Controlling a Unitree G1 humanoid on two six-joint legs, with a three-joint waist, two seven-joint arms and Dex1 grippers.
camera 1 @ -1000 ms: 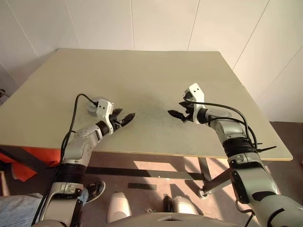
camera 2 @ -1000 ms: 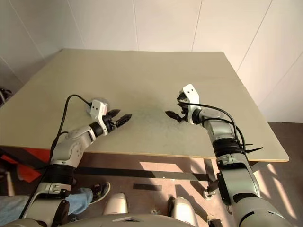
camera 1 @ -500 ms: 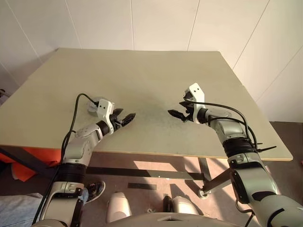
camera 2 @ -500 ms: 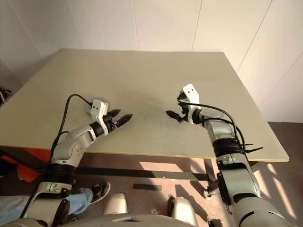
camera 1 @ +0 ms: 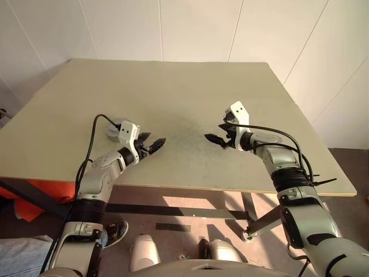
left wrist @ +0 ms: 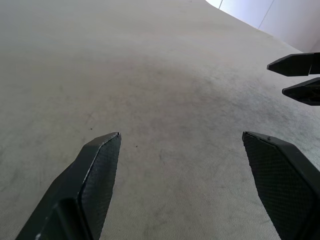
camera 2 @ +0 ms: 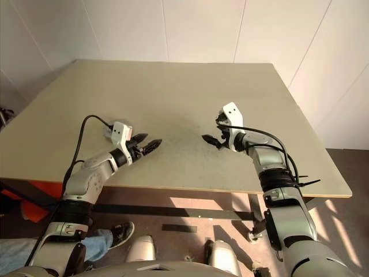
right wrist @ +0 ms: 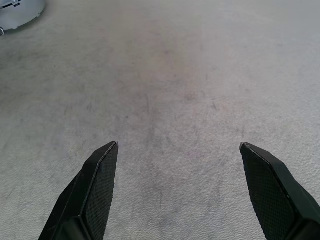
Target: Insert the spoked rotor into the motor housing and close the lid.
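1. The grey round part [camera 1: 112,128] is the only task piece you can find. Nearest you, the left gripper [camera 1: 156,143] hovers over the table [camera 1: 190,86] with its jaws spread wide and holding nothing.
2. Across from the left gripper, well apart and tip facing tip, the right gripper [camera 1: 212,137] is likewise wide open and empty.
3. The part lies on the table just behind the left gripper's wrist, on its outer side. The jaws point away from it, so I judge that arm must pull back and swing round. The left arm is far nearer than the right.
4. Being round, the part has no long axis to line up with.
5. The left wrist and its cable cover most of the part, and the right wrist view cuts it off [right wrist: 20,9]. You cannot tell lid from housing.
6. Beyond the left gripper the tabletop runs bare to the wall. I cannot make out the spoked wheel.
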